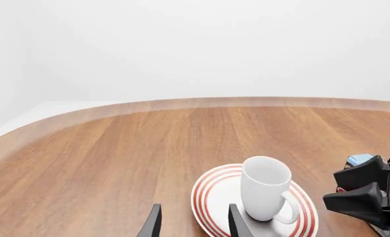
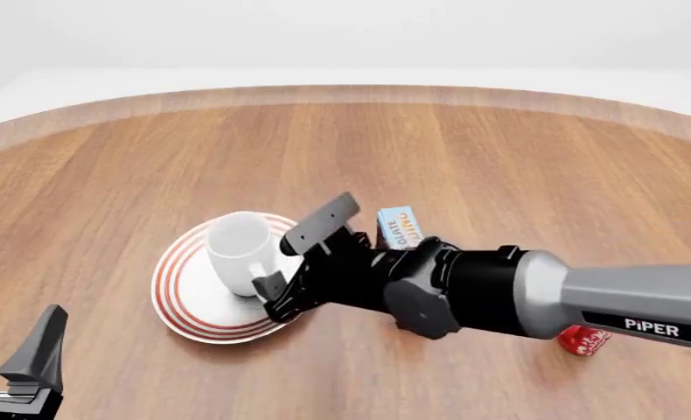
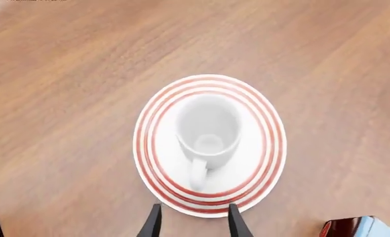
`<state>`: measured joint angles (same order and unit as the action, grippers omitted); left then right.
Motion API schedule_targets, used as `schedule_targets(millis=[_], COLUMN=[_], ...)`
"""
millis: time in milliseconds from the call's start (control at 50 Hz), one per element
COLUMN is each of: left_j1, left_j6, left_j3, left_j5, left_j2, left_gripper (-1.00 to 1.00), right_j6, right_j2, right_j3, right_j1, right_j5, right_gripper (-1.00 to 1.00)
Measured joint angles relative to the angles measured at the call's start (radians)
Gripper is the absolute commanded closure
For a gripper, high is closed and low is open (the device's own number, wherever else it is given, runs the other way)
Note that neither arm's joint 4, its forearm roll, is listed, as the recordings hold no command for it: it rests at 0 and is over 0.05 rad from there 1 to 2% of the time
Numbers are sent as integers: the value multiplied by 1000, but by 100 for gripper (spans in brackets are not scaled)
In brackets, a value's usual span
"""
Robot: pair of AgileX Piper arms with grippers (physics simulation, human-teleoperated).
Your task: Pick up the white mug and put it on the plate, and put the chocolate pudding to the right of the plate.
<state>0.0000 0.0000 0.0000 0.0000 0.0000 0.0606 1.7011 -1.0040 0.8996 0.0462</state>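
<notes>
The white mug (image 2: 243,249) stands upright on the red-ringed plate (image 2: 182,302), its handle turned toward my right gripper (image 2: 296,261). That gripper is open and empty, hovering over the plate's right rim just short of the handle. From the right wrist I look down into the mug (image 3: 208,126) on the plate (image 3: 274,128), the gripper (image 3: 193,224) at the near rim. The chocolate pudding (image 2: 398,227) lies just right of the plate, beyond the right arm. My left gripper (image 2: 10,339) hangs open and empty at the front left.
A red mug (image 2: 585,339) shows partly from under the right arm at the front right. The right arm (image 2: 520,293) crosses the table from the right. The left wrist view shows the plate (image 1: 212,197), the mug (image 1: 266,187) and the rounded far table edge (image 1: 181,102).
</notes>
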Motion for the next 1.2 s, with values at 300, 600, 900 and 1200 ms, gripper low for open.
schedule_targets(millis=[300, 600, 900, 1200], left_j1=[0, 0, 0, 0], left_j6=[0, 0, 0, 0], left_j3=[0, 0, 0, 0], left_j5=[0, 0, 0, 0], left_j2=[0, 0, 0, 0], left_gripper=[-100, -100, -100, -100], right_j6=[-20, -27, -21, -26], right_j2=[-74, -149, -254, -371], right_j3=[62, 118, 194, 268], right_j1=[-1, 5, 6, -12], right_j5=[18, 18, 18, 6], right_gripper=[-100, -100, -100, -100])
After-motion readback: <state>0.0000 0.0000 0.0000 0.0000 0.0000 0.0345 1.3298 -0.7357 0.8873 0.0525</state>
